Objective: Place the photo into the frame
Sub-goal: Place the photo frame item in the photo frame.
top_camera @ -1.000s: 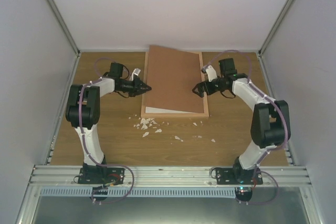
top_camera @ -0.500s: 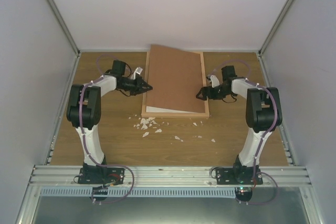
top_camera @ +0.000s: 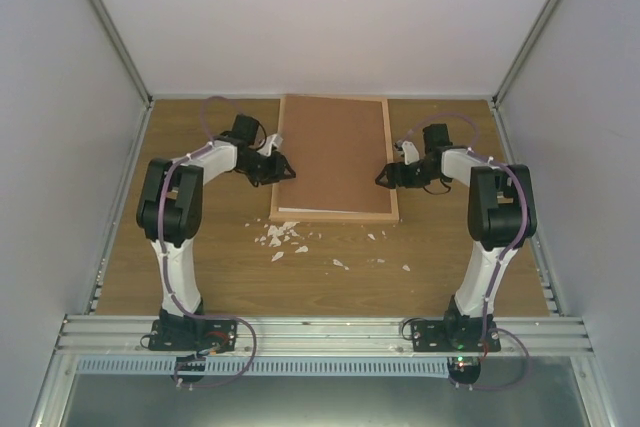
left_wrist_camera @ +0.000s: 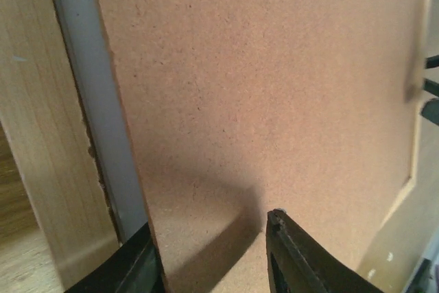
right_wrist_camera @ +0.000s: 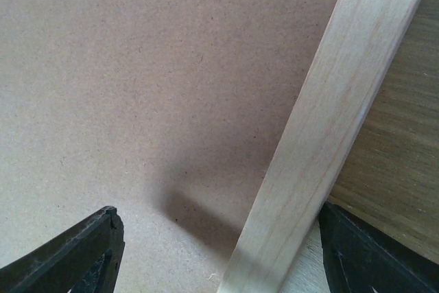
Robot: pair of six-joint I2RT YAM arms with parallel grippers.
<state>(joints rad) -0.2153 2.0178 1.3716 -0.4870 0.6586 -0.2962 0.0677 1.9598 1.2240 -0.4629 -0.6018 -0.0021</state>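
The frame (top_camera: 392, 159), thin pale wood rails, lies flat at the table's middle back. A brown backing board (top_camera: 332, 152) lies flat inside it and hides the photo almost entirely. Only a thin white strip (top_camera: 300, 211) shows at the board's near edge, and a pale strip (left_wrist_camera: 89, 101) along its left edge. My left gripper (top_camera: 284, 169) is open at the frame's left side, one finger (left_wrist_camera: 295, 259) over the board, the other beyond its edge. My right gripper (top_camera: 384, 177) is open, its jaws straddling the frame's right rail (right_wrist_camera: 329, 121).
Several small white scraps (top_camera: 280, 237) lie on the wooden table (top_camera: 200, 267) in front of the frame, with a few more to the right (top_camera: 372, 237). Grey walls close in the left, right and back sides.
The backing board, tilted up on its left side before, now lies flat in the frame. My left gripper has opened and let it go. My right gripper's jaws have narrowed slightly around the rail.
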